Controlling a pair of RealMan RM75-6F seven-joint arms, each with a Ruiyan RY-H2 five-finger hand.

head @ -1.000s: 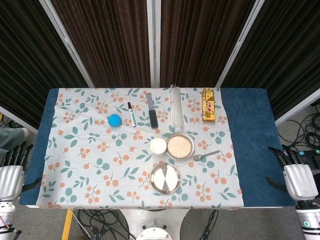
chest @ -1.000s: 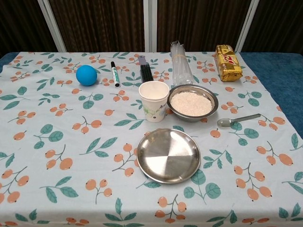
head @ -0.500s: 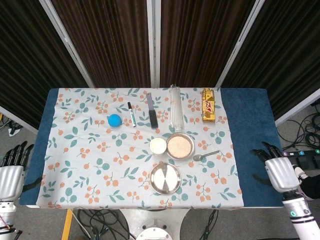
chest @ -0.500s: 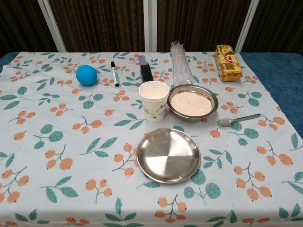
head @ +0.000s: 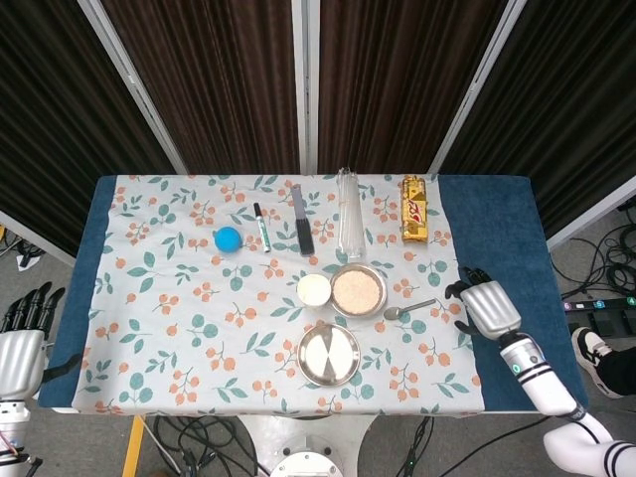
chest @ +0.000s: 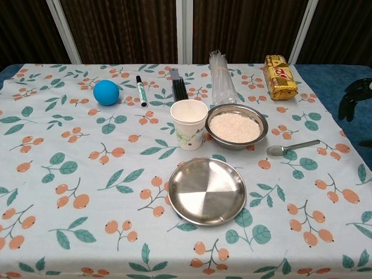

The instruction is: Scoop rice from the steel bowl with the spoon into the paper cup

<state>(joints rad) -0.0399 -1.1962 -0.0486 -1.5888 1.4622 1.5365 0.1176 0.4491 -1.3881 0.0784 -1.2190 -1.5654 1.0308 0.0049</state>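
Observation:
The steel bowl (head: 358, 290) (chest: 236, 126) holds white rice near the middle of the floral cloth. A white paper cup (head: 314, 290) (chest: 189, 124) stands upright just left of it. The metal spoon (head: 408, 309) (chest: 292, 147) lies flat on the cloth to the bowl's right. My right hand (head: 487, 305) (chest: 356, 99) hovers over the table's right side, a little right of the spoon's handle, fingers spread and holding nothing. My left hand (head: 22, 348) hangs off the table's left edge, fingers apart and empty.
An empty steel plate (head: 328, 353) (chest: 207, 190) lies in front of the bowl. Along the back are a blue ball (chest: 106, 92), a marker (chest: 141, 90), a dark flat tool (chest: 178, 86), a clear tube bundle (chest: 221, 82) and a yellow snack packet (chest: 279, 77).
My right hand has swung in from beyond the table's right edge to just right of the spoon. The left hand and all objects stay put.

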